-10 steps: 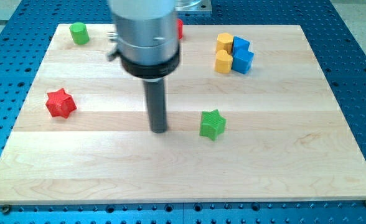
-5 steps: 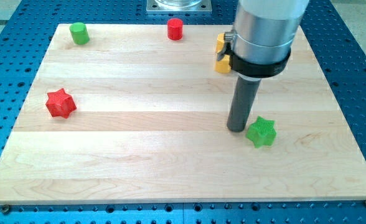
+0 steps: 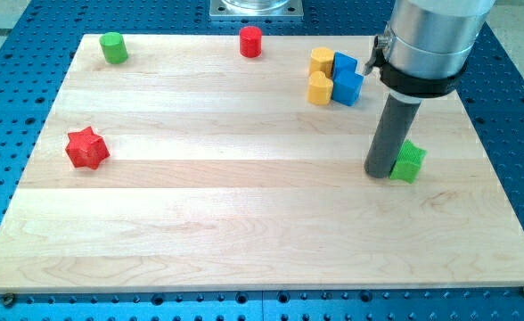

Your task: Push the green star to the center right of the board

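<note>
My tip point(image 3: 380, 174) sits touching green star point(image 3: 409, 163) on its left, so push drives it right. No claw, just a rod, holding nothing. Star approx at board point(image 3: 244, 232) center right.

My tip point(image 3: 380, 173) touches the surface point(image 3: 244, 223) just left of the green star point(image 3: 409, 163), at the view's right. Two yellow blocks point(image 3: 321, 75) and two blue blocks point(image 3: 346, 78) cluster above. The red star point(image 3: 87, 148) lies far left; green cylinder point(image 3: 113, 47) and red cylinder point(image 3: 250, 41) sit along the top.
</note>
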Robot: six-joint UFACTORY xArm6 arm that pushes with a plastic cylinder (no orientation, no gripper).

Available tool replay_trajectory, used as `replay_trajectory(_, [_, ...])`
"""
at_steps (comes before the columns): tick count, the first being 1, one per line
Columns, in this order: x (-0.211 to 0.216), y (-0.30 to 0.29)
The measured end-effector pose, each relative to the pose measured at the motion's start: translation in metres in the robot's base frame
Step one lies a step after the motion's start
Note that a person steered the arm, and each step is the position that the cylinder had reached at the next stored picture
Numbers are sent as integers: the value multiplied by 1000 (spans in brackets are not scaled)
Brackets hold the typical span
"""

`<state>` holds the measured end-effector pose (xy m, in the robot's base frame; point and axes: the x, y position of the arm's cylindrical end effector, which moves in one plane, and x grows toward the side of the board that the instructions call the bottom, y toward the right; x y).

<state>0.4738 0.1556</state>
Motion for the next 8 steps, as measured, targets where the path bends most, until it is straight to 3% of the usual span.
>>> replay_trajectory(2, [3, 18])
replay_trajectory(5, [40, -9])
replay_trajectory(6, [30, 33])
replay_trajectory(7, [-5, 67])
replay_trajectory(8, [-16, 69])
